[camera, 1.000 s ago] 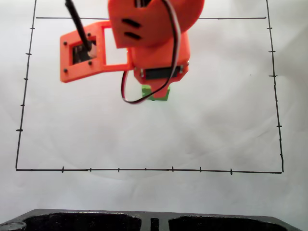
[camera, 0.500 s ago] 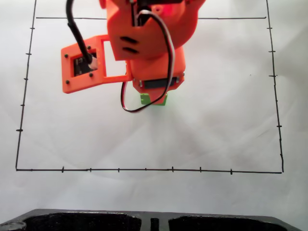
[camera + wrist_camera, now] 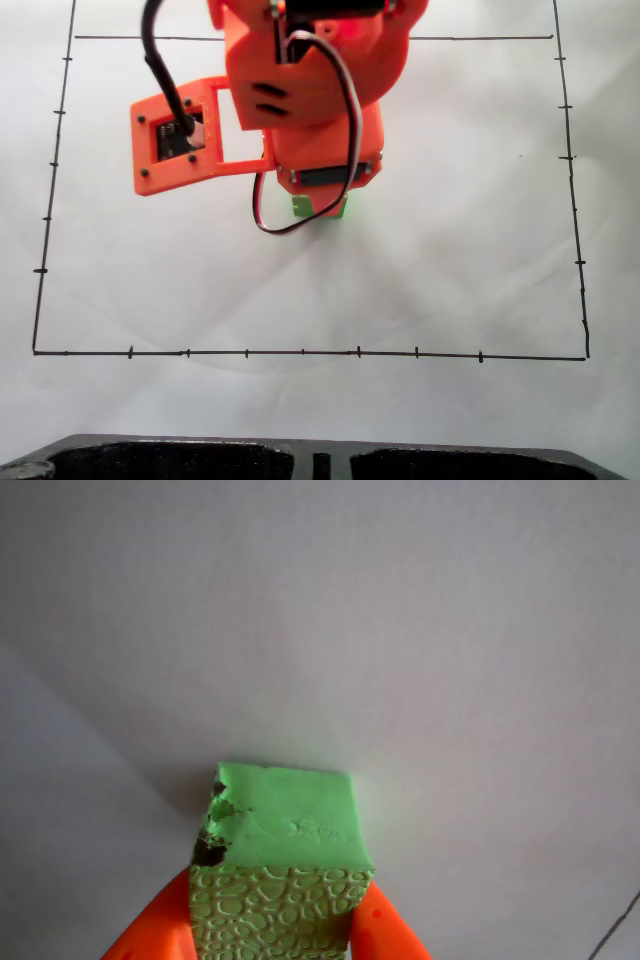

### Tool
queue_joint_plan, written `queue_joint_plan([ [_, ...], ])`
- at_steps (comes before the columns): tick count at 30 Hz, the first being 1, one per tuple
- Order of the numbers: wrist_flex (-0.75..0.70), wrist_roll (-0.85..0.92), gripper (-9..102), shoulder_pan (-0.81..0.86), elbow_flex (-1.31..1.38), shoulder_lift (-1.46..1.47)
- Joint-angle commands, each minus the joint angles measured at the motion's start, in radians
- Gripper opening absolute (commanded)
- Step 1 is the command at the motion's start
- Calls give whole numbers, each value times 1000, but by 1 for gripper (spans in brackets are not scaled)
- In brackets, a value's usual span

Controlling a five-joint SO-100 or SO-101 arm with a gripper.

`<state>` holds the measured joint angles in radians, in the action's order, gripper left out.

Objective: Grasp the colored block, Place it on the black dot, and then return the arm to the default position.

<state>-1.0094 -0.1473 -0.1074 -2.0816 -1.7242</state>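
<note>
Colored block (image 3: 285, 865): bright green foam cube, crackled cell-pattern top face, smooth side, dark chipped notch at its upper left corner in the wrist view. Gripper (image 3: 275, 935): orange fingers (image 3: 155, 935) closed against both sides of the cube. Location, fixed view: block (image 3: 320, 208) partly visible beneath the orange arm (image 3: 315, 90), above white paper (image 3: 450, 260) inside the black border lines (image 3: 300, 352).

Orange arm (image 3: 315, 90) covers most of green block (image 3: 300, 207)

White paper (image 3: 470, 260) bears a ticked black border (image 3: 300, 353); a dark, perhaps moulded, tray (image 3: 320, 458) sits below.
</note>
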Motion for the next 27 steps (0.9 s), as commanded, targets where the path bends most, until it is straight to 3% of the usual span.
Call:
queue_joint_plan([
  [1,2,5,17,-6,2,-5],
  [17,-83,55,41,-26,0,-89],
  [27,-186,133,41,-46,-123,-442],
])
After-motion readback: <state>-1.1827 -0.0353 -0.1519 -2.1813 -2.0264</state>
